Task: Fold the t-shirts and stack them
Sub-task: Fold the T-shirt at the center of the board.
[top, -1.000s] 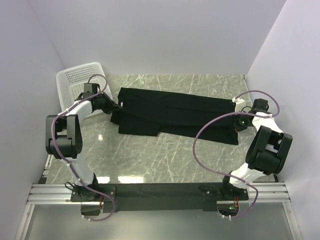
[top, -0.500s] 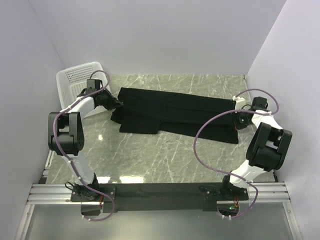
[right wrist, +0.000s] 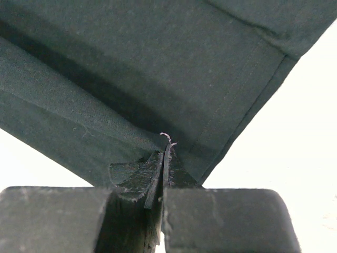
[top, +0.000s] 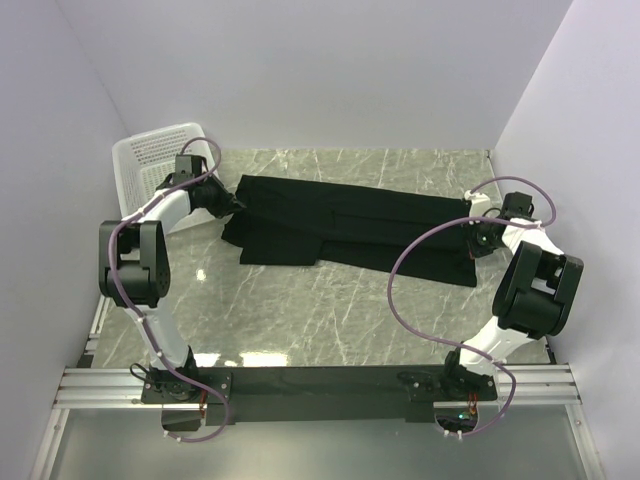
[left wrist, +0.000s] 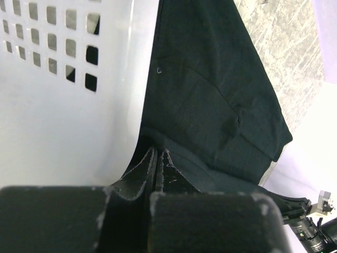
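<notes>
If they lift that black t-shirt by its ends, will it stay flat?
Probably not: the t-shirt lies in soft folds, so its middle would likely sag. It creases where the right gripper pinches it, suggesting thin, light cloth.

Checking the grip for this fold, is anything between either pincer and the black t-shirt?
Nothing visible. The left pincer and the right pincer are each shut on an end of the t-shirt. The white basket stands close beside the left one, not between.

The t-shirt (top: pixel 350 225) is plain black. The basket (top: pixel 140 162) is white, pierced with square holes. The worktop (top: pixel 330 310) is grey marble veined white.
</notes>
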Robot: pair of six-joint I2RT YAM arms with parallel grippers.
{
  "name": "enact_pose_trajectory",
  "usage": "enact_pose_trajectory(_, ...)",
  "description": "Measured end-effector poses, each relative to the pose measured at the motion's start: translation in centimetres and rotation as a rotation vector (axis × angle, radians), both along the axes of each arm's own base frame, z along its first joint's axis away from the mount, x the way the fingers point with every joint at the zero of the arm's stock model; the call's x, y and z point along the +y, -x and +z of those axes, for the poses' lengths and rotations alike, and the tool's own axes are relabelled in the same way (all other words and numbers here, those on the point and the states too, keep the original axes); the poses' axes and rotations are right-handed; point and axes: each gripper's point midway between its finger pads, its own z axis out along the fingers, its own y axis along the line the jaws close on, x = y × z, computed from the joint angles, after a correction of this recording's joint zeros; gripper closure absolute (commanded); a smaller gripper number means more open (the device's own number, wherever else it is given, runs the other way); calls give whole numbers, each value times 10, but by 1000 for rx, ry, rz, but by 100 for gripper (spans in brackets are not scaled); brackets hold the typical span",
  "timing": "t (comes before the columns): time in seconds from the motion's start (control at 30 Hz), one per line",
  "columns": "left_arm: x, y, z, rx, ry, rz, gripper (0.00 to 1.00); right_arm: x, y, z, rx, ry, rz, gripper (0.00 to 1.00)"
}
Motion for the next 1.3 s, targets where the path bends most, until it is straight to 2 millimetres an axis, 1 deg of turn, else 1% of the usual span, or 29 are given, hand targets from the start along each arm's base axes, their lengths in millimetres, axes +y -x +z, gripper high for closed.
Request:
enact_pose_trajectory(0.2,0,-3,-2,2,-2,-1,99,0,-2,0,-2,-1,-5,100)
enact_pose_trajectory(0.5,-10,-6,-8,5,-15,-17,99,-2,-1,-4,14,10,-9,100)
enact_pose_trajectory(1.1,-8,-15,-13,3,-34,-23,99,-3,-1,-7,25,12,-25,100)
enact_pose_trajectory(1.17,-8,-15,-14,5,-35,-22,97,-3,-1,-7,26,11,-28,93)
enact_pose_trajectory(1.2,-8,-14,-14,6,-35,-22,94,-3,-1,-7,26,12,-29,86)
enact_pose_trajectory(1.23,-8,-15,-14,6,-34,-23,87,-3,-1,-7,25,10,-34,76)
enact_pose_trajectory(1.3,-9,-16,-13,5,-33,-26,80,-3,-2,-6,23,6,-44,71)
